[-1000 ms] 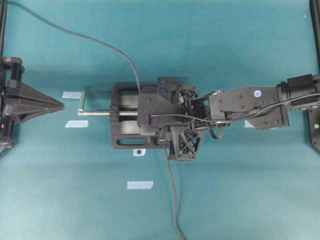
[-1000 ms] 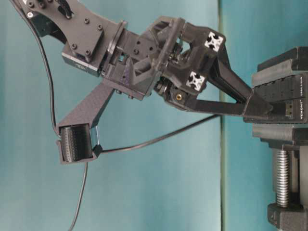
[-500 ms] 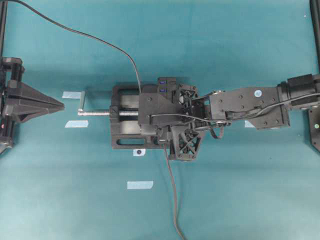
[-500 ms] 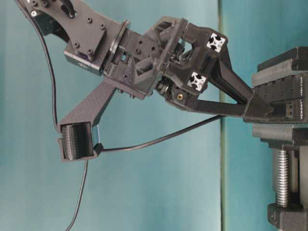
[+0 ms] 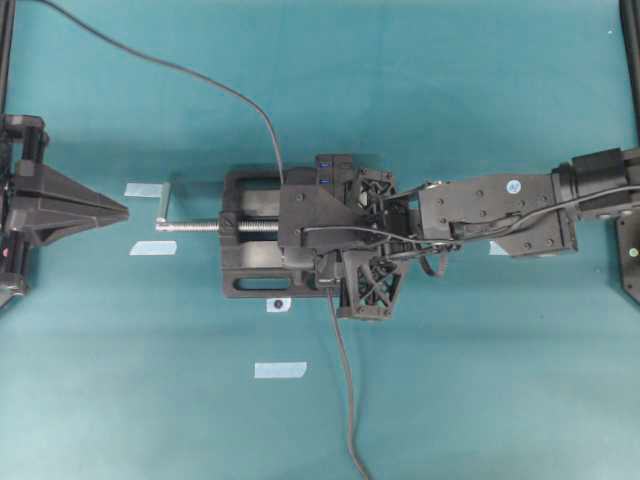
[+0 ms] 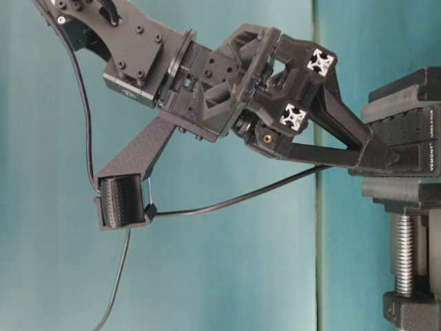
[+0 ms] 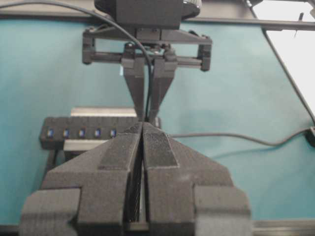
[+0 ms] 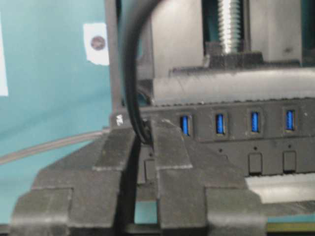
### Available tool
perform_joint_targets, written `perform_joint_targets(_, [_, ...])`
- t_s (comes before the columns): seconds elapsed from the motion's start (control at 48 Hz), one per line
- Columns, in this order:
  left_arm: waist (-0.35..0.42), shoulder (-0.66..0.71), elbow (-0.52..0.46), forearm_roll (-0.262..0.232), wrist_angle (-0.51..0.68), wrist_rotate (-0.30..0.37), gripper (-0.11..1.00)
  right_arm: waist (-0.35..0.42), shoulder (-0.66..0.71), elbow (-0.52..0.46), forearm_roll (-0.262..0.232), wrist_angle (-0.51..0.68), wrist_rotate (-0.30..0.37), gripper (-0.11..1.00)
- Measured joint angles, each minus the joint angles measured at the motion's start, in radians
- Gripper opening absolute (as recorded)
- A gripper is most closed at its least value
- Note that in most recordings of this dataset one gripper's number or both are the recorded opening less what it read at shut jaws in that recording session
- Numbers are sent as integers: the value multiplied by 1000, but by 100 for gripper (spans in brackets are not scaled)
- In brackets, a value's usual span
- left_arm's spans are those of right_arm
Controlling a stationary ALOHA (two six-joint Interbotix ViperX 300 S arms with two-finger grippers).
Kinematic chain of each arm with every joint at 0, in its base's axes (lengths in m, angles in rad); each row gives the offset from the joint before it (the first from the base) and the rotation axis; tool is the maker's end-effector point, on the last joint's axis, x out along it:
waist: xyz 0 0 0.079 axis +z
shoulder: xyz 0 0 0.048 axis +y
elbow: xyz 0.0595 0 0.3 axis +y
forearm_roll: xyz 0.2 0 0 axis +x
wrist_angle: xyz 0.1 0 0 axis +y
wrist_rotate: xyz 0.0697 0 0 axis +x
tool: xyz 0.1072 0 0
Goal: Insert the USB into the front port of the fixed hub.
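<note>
The right arm's black gripper (image 8: 142, 140) is nearly shut, its two textured fingers (image 8: 170, 147) pinched on the small black USB plug (image 8: 145, 138) at the end of a thin dark-grey cable (image 8: 129, 64). The plug itself is mostly hidden between the fingers; only a sliver shows, with the cable arching up and away from it. The fingertips press against the face of the long narrow black hub (image 8: 231, 129), at its end port, just left of the row of small blue ports that stay visible. Whether the plug is seated in that port I cannot tell, since the fingers cover it.

From table level the gripper (image 6: 386, 160) slants down, its tips touching the hub (image 6: 417, 148), which sits clamped in the jaws of a black vise (image 6: 406, 276) with a silver screw. The cable (image 6: 227, 201) droops below the gripper.

From overhead, the right gripper (image 5: 315, 250) hangs over the vise (image 5: 250, 245) in the middle of the teal table (image 5: 480, 400). The left gripper (image 5: 118, 209) rests well apart at the table's left edge, its black fingers (image 7: 118, 157) closed together on nothing.
</note>
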Motion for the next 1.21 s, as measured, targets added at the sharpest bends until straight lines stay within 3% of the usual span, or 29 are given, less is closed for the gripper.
perform_joint_targets(0.562, [0, 0, 8, 0, 0, 0, 0, -9, -5, -2, 5, 11, 0, 8])
perform_joint_targets(0.75, [0, 0, 8, 0, 0, -2, 0, -25, -15, 9, 6, -43, 0, 26])
perform_joint_targets(0.979, [2, 0, 9, 0, 0, -2, 0, -46, -26, 11, 2, -41, 0, 65])
perform_joint_targets(1.208, [0, 0, 12, 0, 0, -2, 0, -51, -46, 11, 0, -14, 0, 70])
